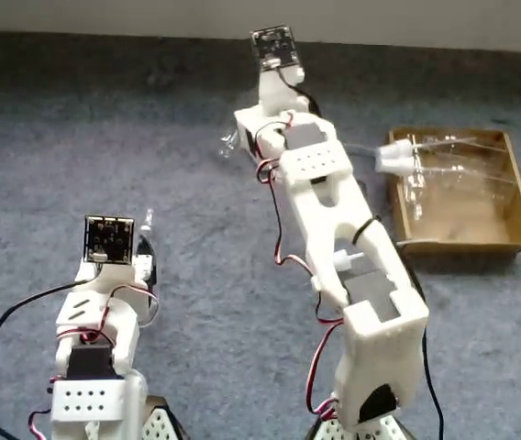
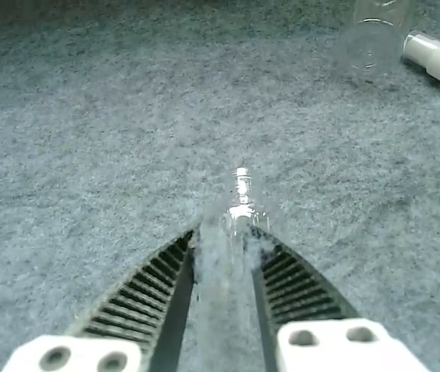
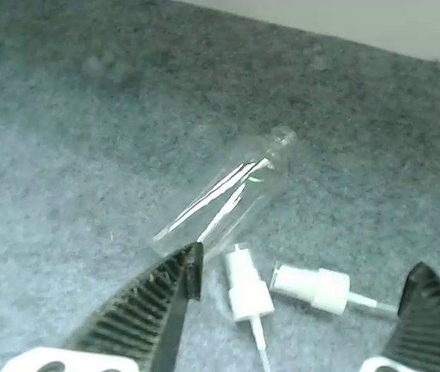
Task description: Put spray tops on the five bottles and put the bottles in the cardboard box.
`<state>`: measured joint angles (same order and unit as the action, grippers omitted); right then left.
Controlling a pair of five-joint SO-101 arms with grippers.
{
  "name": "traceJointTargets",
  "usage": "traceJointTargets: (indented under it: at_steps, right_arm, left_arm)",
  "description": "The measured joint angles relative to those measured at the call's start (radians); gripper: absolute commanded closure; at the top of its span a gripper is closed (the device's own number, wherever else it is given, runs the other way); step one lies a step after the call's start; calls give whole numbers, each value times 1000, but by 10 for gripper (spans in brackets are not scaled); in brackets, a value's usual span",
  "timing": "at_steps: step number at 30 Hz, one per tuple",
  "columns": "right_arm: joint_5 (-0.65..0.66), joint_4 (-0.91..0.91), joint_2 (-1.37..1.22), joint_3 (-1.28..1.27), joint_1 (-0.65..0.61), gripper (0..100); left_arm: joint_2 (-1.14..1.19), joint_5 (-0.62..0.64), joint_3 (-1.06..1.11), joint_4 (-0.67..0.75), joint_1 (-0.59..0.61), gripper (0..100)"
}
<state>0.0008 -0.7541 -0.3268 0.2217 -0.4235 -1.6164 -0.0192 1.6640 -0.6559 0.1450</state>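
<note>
My left gripper (image 2: 224,236) is shut on a clear uncapped bottle (image 2: 241,203), whose neck sticks out past the fingertips; in the high view this bottle (image 1: 148,220) is at the front left. My right gripper (image 3: 305,271) is open above the carpet. Another clear bottle (image 3: 228,194) lies on its side without a top just beyond it. Two white spray tops (image 3: 247,294) (image 3: 313,287) lie loose between the spread fingers. The cardboard box (image 1: 508,243) stands at the right and holds clear bottles, two with white spray tops (image 1: 396,156) hanging over the left rim.
The grey carpet (image 1: 105,119) covers the whole work surface. The right arm (image 1: 315,165) stretches from the front toward the back, just left of the box. From the left wrist view, the lying bottle (image 2: 375,39) and a spray top (image 2: 437,58) are farther off.
</note>
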Motion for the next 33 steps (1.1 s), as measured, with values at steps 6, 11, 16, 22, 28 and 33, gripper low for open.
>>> traceJointTargets:
  at_steps: [6,11,16,22,28,33]
  right_arm:
    - [0,-192,84,0,-78,627]
    - [0,-212,114,0,-144,627]
    - [0,-161,114,0,-235,627]
    - [0,95,-2,0,-242,627]
    - [0,284,-157,0,-242,627]
    - [0,356,-249,0,-213,627]
  left_arm:
    - [0,0,0,0,0,934]
    - [0,0,8,0,0,934]
    - [0,0,8,0,0,934]
    - [0,0,8,0,0,935]
    - [0,0,8,0,35,937]
    - [0,0,-17,0,135,937]
